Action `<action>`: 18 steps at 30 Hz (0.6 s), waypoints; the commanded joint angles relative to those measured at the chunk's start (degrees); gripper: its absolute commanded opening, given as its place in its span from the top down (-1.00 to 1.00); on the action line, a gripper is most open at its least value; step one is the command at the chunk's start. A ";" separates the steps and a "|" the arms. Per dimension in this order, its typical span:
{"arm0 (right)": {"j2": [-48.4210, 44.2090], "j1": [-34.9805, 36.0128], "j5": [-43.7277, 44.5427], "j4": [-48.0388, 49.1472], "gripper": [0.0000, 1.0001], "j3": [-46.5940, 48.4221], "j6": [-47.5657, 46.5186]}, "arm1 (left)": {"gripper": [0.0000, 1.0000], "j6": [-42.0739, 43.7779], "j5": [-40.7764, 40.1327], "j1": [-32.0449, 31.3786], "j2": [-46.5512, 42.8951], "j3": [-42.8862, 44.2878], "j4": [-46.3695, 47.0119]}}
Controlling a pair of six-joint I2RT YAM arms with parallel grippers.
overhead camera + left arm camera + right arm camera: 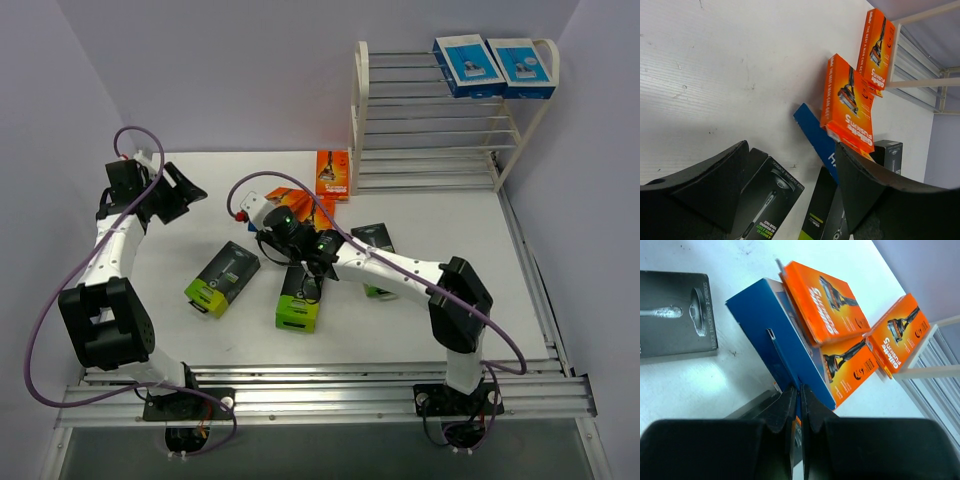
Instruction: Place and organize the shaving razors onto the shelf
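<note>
The shelf (pixel 358 120) stands at the back right with two blue-and-white razor packs (pixel 493 66) on its top tier. My right gripper (pixel 296 218) (pixel 800 387) is shut on the lower edge of a third blue pack (pixel 785 345) (pixel 815 132), which is tilted up off the table. Two orange packs (pixel 822 302) (pixel 850 365) lie against it. Another orange pack (pixel 332 173) (pixel 876 47) leans by the shelf's foot. My left gripper (pixel 192 195) (pixel 790 147) hangs open and empty above a black pack (pixel 765 195) (pixel 222 277).
Two more black packs with lime-green ends lie on the white table, one in the middle (pixel 298 297) and one beside the right forearm (pixel 372 238). Walls close in at the left, back and right. A metal rail (pixel 320 395) runs along the near edge.
</note>
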 commanded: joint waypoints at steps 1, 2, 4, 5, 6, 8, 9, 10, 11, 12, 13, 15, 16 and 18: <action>-4.77 0.31 2.54 -0.37 1.00 -1.50 0.54 | -0.57 -0.34 1.79 0.34 0.60 -0.17 2.65; -5.65 0.31 2.63 -0.37 1.00 -1.77 0.62 | -0.57 -0.43 2.14 0.34 0.69 -0.17 2.91; -6.45 0.40 2.89 -0.46 1.00 -2.29 0.62 | -0.57 -0.78 2.67 0.34 0.86 -0.26 3.00; -7.14 0.31 2.89 -0.54 1.00 -2.30 0.71 | -0.57 -0.87 2.93 0.34 0.95 -0.26 3.18; -7.50 0.40 2.98 -0.63 1.00 -2.38 0.80 | -0.57 -1.13 3.11 0.34 0.95 -0.26 3.35; -8.38 0.31 3.16 -0.20 1.00 -2.65 1.06 | -0.57 -1.49 3.90 0.34 1.22 -0.43 3.79; -8.73 0.31 3.16 -0.02 1.00 -2.65 1.24 | -0.57 -2.01 4.16 0.34 1.39 -0.43 3.88; -8.99 0.40 3.16 0.16 1.00 -2.74 1.33 | -0.57 -2.10 4.78 0.34 1.74 -0.43 3.97; -9.52 0.31 3.16 0.42 1.00 -2.74 1.41 | -0.57 -2.28 5.04 0.34 1.83 -0.52 4.14; -9.70 0.40 3.07 0.60 1.00 -2.65 1.68 | -0.57 -2.54 5.22 0.34 1.92 -0.52 4.23; -9.96 0.40 2.90 0.86 1.00 -2.56 1.77 | -0.57 -2.63 5.31 0.34 1.92 -0.52 4.23; -10.58 0.31 2.72 1.39 1.00 -2.21 2.03 | -0.57 -3.07 5.84 0.34 1.92 -0.78 4.76; -10.75 0.22 2.72 1.56 1.00 -2.04 2.12 | -0.57 -3.33 6.10 0.34 1.75 -0.96 5.02; -11.46 0.05 2.81 2.00 1.00 -1.33 2.21 | -0.57 -4.03 7.15 0.34 1.92 -1.31 5.90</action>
